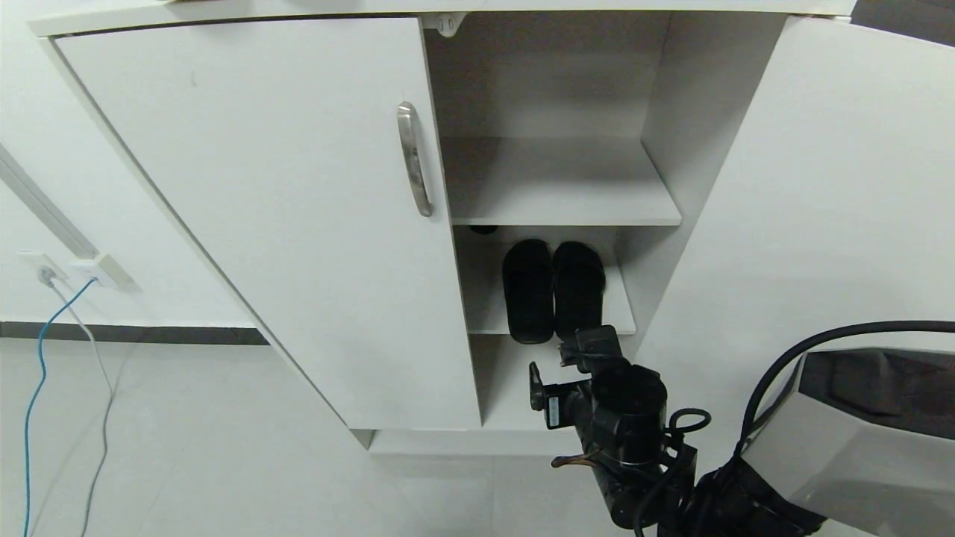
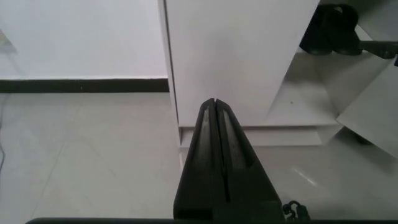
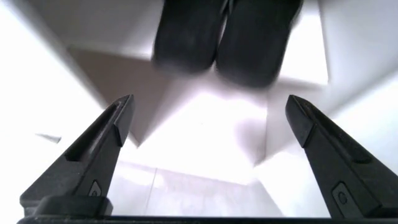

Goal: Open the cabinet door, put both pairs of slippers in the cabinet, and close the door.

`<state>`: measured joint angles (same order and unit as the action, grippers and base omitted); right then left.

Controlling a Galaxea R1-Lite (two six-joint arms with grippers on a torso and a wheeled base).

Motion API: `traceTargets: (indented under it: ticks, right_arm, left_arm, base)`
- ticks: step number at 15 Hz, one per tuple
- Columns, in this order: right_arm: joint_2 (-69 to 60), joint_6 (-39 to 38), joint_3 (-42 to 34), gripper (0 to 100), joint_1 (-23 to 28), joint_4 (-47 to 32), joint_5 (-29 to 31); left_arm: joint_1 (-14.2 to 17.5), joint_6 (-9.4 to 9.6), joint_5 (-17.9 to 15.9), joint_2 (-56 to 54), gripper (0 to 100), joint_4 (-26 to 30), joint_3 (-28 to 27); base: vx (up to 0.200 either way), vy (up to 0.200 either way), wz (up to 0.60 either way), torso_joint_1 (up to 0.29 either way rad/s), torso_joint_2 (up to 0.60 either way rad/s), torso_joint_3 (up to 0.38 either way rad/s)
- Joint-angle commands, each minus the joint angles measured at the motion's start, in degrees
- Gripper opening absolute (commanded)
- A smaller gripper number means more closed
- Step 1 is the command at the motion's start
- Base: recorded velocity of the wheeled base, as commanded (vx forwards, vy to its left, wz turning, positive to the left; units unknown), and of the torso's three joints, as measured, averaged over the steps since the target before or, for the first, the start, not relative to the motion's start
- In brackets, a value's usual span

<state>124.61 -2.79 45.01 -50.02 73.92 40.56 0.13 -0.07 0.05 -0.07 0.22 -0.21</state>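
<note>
A pair of black slippers (image 1: 552, 291) lies side by side on the middle shelf of the white cabinet (image 1: 559, 183), toes pointing inward. The cabinet's right door (image 1: 821, 224) stands open and its left door (image 1: 283, 209) is closed. My right gripper (image 1: 565, 358) hangs just in front of and below the slippers' heels, at the shelf's front edge. In the right wrist view it (image 3: 210, 104) is open wide, nothing between its fingers, with the slippers (image 3: 227, 37) just ahead. My left gripper (image 2: 214, 109) is shut on nothing, low above the floor, facing the closed door (image 2: 236, 50); the slippers (image 2: 329, 28) lie beyond.
The left door carries a metal handle (image 1: 414, 159) near its right edge. A small dark shape (image 1: 483, 230) sits at the back under the upper shelf. A wall socket (image 1: 97, 270) with a blue cable (image 1: 33, 388) is at the far left. Pale floor tiles (image 1: 224, 462) lie before the cabinet.
</note>
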Motion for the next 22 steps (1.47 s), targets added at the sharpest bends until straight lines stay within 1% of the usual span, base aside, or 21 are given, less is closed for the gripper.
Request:
traceTargets:
  ticks: [1,17,22]
  right_arm:
    - [0.19,-0.02,-0.45,100,0.01,0.08,0.05]
    - [0.1,1.12,-0.89,100,0.01,1.05,0.05]
    - [0.02,1.3,-0.97,100,0.01,1.05,0.14]
  left_arm:
    - [0.04,0.07,0.04,0.07,0,-0.04,0.03]
    - [0.04,0.07,-0.14,0.07,0,0.04,0.03]
    - [0.04,0.07,-0.22,0.07,0,0.04,0.03]
  base:
    - [0.0,0.0,0.0,0.0,0.0,0.0]
    - [0.0,0.0,0.0,0.0,0.0,0.0]
    - [0.0,0.0,0.0,0.003,0.0,0.141]
